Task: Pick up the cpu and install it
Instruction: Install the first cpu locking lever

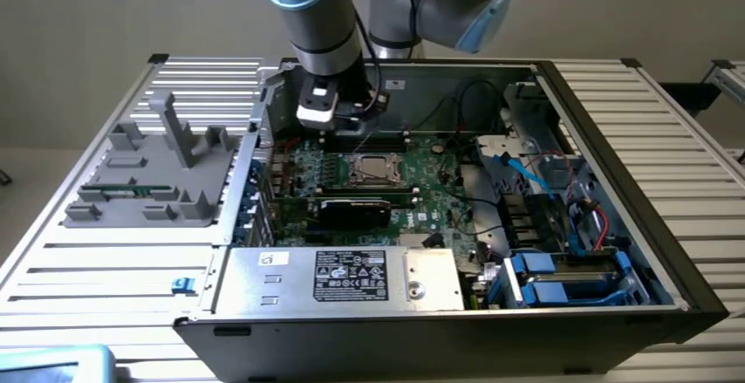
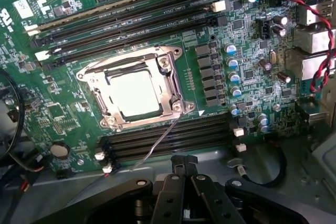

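While the empty tool (image 2: 183,163) hung pressed together near the socket (image 2: 103,100), the seated cpu (image 2: 134,94), if tilted, risked damaging it.

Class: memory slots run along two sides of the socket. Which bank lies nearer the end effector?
The bank between the socket and the end effector; the other bank lies beyond the socket, on its far side.

The exterior view's top edge cuts off the arm (image 1: 320,17). We cannot read the white label (image 1: 349,276), its print too small, and glare blanks the top of the cpu (image 2: 134,94).
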You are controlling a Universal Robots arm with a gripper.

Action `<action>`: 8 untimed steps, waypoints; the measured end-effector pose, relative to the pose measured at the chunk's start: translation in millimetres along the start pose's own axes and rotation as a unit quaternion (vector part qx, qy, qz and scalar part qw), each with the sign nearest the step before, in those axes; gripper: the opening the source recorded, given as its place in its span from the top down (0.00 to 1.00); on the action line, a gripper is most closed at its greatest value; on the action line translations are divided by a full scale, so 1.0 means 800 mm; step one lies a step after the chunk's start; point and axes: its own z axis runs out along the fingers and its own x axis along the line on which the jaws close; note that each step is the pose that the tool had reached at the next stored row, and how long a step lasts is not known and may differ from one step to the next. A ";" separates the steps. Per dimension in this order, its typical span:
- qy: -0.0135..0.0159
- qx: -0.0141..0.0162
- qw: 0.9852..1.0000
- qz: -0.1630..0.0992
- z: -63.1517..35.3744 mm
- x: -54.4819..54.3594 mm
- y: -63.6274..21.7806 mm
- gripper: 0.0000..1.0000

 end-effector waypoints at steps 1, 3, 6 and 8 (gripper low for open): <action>0.002 0.000 1.000 0.005 0.002 0.000 0.001 0.89; 0.007 0.000 1.000 0.014 0.005 0.000 0.002 0.89; 0.011 0.000 1.000 0.020 0.008 -0.002 0.004 0.89; 0.013 0.001 1.000 0.019 0.008 -0.003 0.005 0.89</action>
